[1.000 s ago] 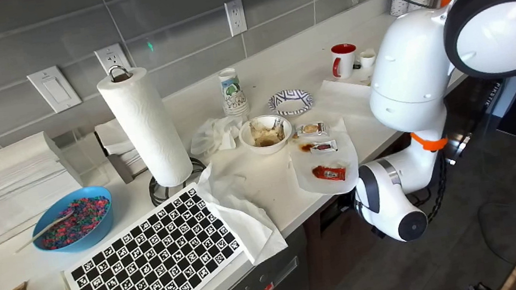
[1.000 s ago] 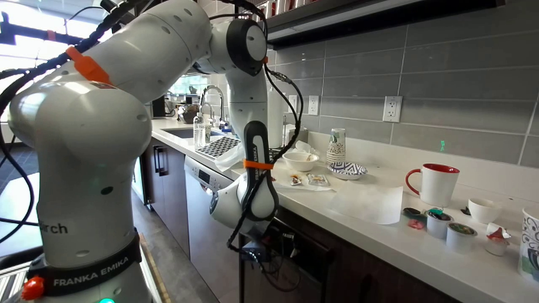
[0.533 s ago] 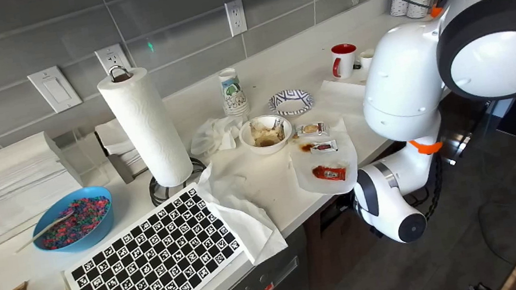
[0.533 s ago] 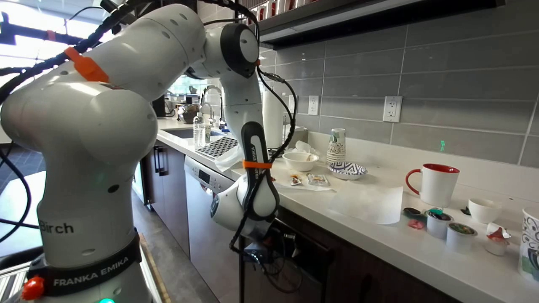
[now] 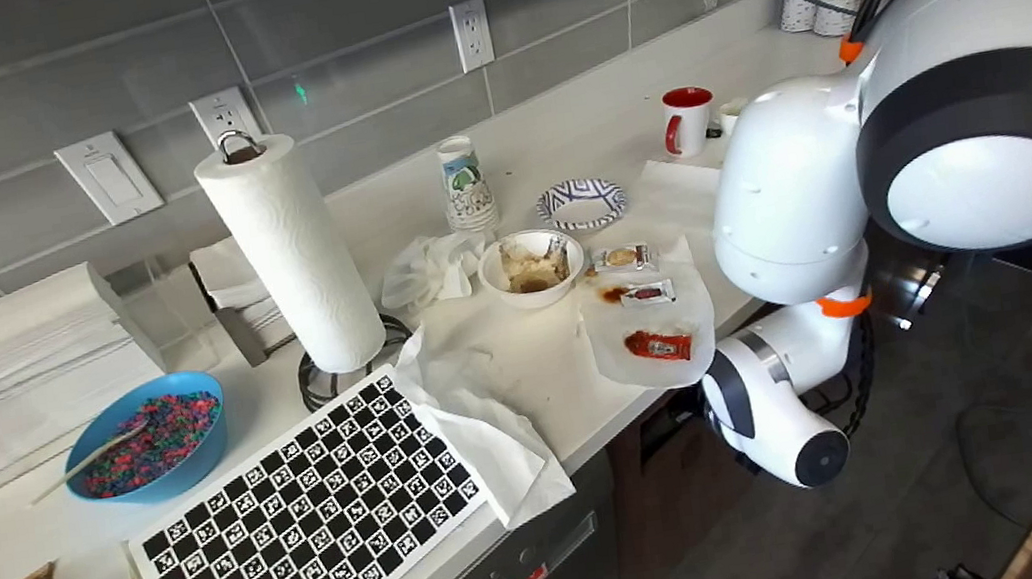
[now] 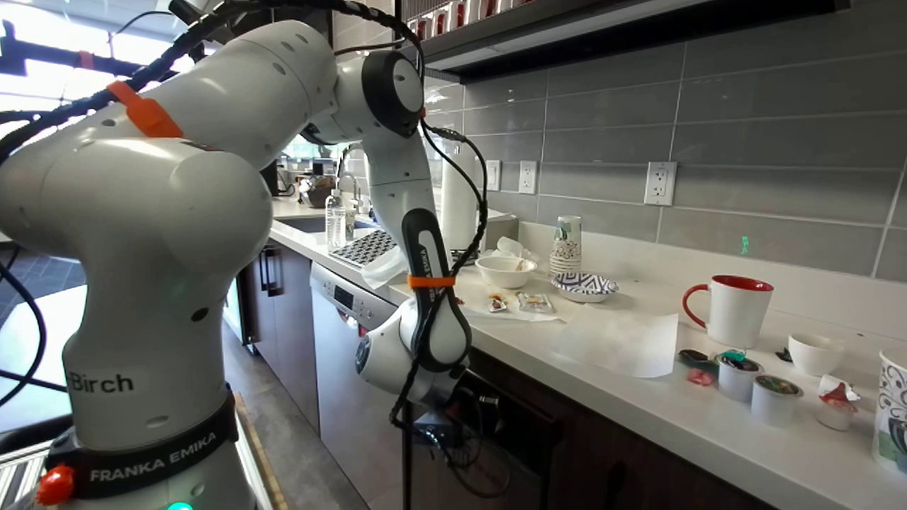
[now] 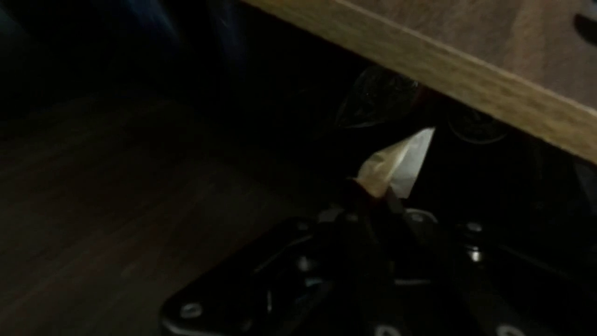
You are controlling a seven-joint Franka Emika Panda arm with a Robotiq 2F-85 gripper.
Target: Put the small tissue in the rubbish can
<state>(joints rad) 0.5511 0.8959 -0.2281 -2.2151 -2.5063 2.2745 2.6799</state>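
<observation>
If let go early, could drop tissue point(image 7: 396, 165) outside bin or snag it on wood edge point(image 7: 419, 59), b/c too dark to ID bin. Now pinching tissue w/ gripper point(image 7: 375, 200), below counter point(image 5: 526, 359) lvl. Cluttered up top w/ dirty bowl point(image 5: 533, 299), mug point(image 5: 693, 128), paper-towel roll point(image 5: 296, 270); backed by grey tile wall point(image 5: 355, 9), w/ dishwasher point(image 6: 347, 425) alongside.

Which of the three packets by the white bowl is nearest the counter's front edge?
The red rectangular packet; the pale dark-labelled packet and tan-circled packet lie farther back.
</observation>
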